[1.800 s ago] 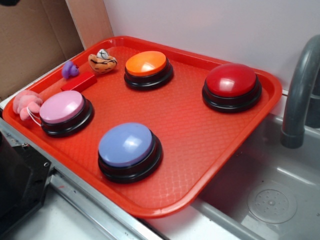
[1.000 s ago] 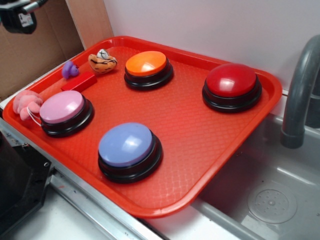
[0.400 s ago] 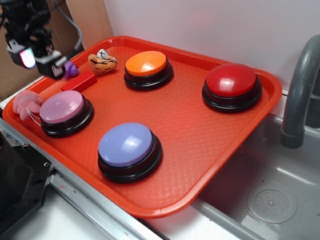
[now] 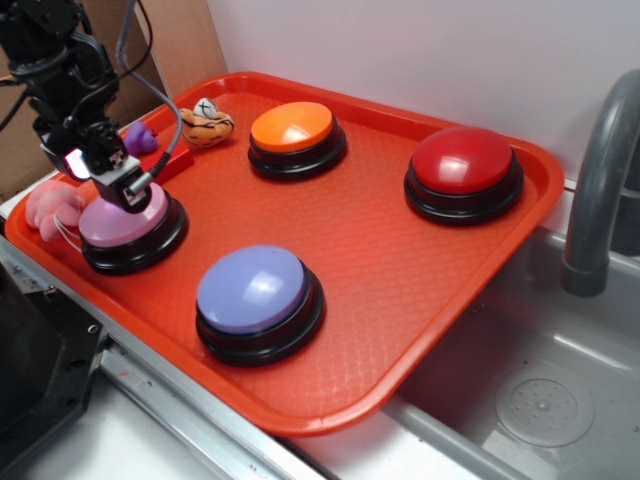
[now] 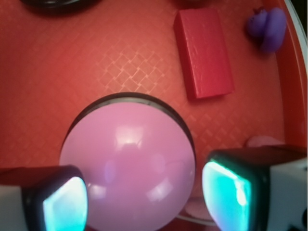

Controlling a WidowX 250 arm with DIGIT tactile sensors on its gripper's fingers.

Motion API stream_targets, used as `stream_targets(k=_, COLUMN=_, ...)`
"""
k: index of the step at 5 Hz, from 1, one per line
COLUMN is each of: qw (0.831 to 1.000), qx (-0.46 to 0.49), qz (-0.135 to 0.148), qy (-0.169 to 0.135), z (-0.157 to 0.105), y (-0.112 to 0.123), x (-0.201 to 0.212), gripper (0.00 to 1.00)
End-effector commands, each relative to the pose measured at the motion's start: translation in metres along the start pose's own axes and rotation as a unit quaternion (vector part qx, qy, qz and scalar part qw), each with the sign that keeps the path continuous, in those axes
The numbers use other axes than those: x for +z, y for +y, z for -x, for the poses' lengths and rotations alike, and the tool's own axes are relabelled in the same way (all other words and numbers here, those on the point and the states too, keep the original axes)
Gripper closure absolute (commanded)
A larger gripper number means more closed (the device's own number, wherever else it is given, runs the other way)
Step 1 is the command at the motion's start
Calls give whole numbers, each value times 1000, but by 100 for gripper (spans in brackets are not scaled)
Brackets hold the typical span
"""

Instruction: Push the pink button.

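The pink button (image 4: 122, 226), a glossy light-pink dome on a black base, sits at the left end of the red tray (image 4: 400, 372). My gripper (image 4: 103, 176) is directly over its top, fingers pointing down. In the wrist view the pink button (image 5: 127, 159) fills the lower middle. My gripper (image 5: 144, 202) is open there, with one glowing teal pad on each side of the dome and nothing held. Whether the fingertips touch the dome cannot be told.
On the tray are also a lavender-blue button (image 4: 252, 288), an orange button (image 4: 292, 127), a red button (image 4: 463, 160), a red block (image 5: 203, 53), a purple toy (image 5: 267, 29) and a striped toy (image 4: 205, 122). A pink plush (image 4: 48, 208) lies at the left rim. A faucet (image 4: 600, 190) and sink (image 4: 540, 400) lie to the right.
The arm entered from the upper left and came down and to the right. The gripper now hangs right over the pink button. No object on the tray has moved.
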State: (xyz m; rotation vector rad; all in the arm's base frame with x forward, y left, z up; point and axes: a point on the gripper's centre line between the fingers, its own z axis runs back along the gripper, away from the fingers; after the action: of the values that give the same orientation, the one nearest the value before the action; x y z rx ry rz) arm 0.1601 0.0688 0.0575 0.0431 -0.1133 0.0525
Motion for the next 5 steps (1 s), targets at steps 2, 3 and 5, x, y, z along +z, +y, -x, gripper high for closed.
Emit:
stream_targets(k=2, qw=1000, qx=-25, qz=0, qy=14, z=-10, y=-5, x=-16, gripper=0)
stream_targets(k=3, qw=1000, qx=-22, qz=3, qy=18, z=-9, y=-4, x=-16, gripper=0)
stream_targets(k=5, qw=1000, qx=-7, qz=-20, qy=-3, z=-10, y=6, x=17, gripper=0)
